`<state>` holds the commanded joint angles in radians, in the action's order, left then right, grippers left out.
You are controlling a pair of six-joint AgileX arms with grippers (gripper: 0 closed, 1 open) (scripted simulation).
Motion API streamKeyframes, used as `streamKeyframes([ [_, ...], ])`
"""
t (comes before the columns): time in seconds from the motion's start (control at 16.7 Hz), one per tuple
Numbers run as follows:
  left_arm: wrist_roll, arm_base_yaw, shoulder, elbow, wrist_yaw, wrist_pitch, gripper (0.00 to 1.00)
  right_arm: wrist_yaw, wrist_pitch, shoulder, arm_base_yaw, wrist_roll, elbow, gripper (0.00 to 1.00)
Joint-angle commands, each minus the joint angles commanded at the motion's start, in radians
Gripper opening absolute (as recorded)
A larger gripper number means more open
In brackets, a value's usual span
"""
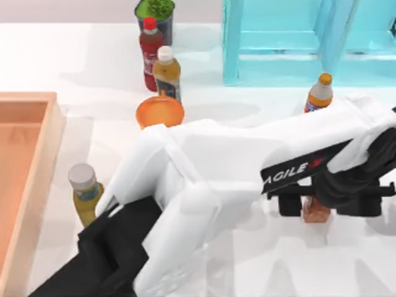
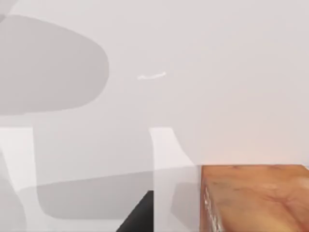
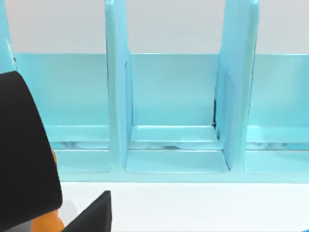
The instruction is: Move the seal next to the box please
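"AGILEX" lettering on left arm; left end effector [image 1: 317, 204] around seal [image 1: 316, 212].

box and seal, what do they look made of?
Box: looks like light-orange wood, matte, with faint grain on its thick walls. Seal: reddish-brown and glossy, maybe stone or resin; it is partly hidden between the left gripper's jaws, so that is a guess.

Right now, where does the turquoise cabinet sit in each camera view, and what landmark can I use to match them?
Top view: turquoise cabinet at the upper right, behind the orange-capped bottle.
Right wrist view: it spans the picture, compartments facing the camera.
Left wrist view: table and an orange-brown block instead.
Shared landmark: the white table.
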<state>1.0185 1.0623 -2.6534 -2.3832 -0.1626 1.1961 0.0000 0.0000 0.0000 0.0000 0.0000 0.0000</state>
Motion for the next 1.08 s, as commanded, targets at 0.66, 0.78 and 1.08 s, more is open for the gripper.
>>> streamKeyframes([
  [0.66,0.0,0.0,0.0,0.0,0.0,0.0,0.0,0.0,0.0,0.0,0.0,0.0,0.0,1.0],
  [0.78,0.0,0.0,0.0,0.0,0.0,0.0,0.0,0.0,0.0,0.0,0.0,0.0,0.0,1.0],
  [1.08,-0.002,0.006,-0.007,-0.017,-0.002,0.017,0.0,0.0,0.0,0.0,0.0,0.0,0.0,1.0],
])
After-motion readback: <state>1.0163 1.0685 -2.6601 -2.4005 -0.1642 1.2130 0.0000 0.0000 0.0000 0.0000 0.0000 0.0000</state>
